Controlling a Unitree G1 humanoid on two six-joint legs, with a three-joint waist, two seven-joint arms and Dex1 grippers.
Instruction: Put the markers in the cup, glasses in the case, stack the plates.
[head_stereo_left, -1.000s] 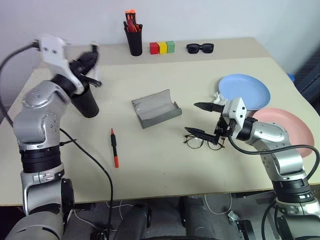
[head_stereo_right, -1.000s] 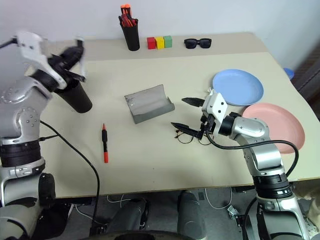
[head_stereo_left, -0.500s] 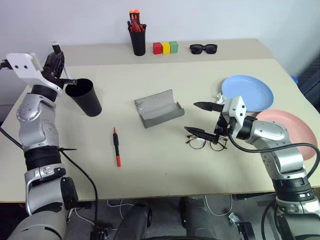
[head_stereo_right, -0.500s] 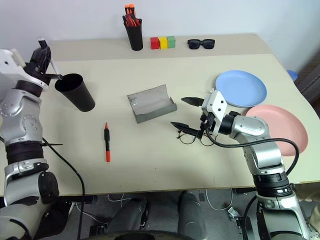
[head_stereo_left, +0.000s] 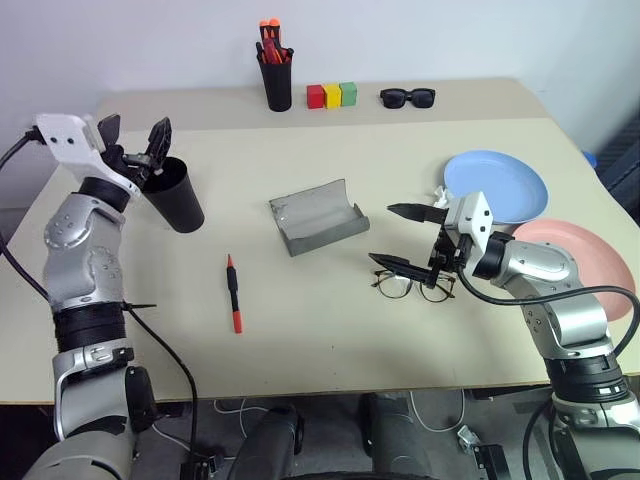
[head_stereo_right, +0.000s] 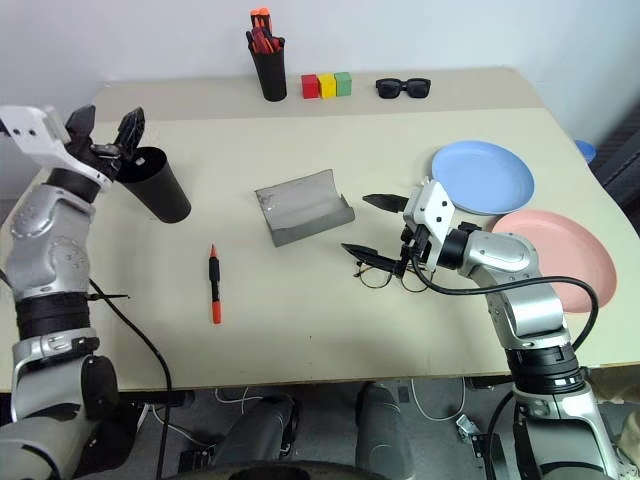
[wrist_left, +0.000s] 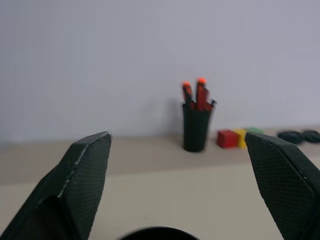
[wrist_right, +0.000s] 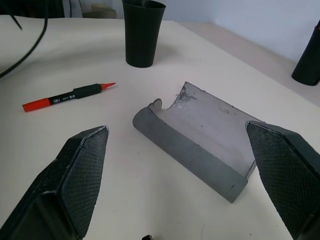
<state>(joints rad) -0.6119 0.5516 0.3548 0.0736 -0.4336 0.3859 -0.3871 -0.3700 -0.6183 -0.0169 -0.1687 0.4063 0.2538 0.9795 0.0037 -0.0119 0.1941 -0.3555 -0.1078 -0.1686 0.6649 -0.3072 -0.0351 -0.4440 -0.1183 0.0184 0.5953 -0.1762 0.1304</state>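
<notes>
Glasses (head_stereo_left: 412, 287) in head views; case (wrist_right: 200, 140) nearer from right wrist.

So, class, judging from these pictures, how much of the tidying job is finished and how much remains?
Nothing visibly finished. The left end effector hangs open over the black cup; whether a marker is inside can't be seen. The right end effector is open over the glasses. Left: the red marker on the table, the glasses into the open case, and the blue plate and pink plate unstacked.

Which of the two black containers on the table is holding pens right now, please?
The narrow black pen pot at the far edge, beside the coloured blocks, with orange-red pens sticking out. The wider black cup stands under the open left gripper.
</notes>
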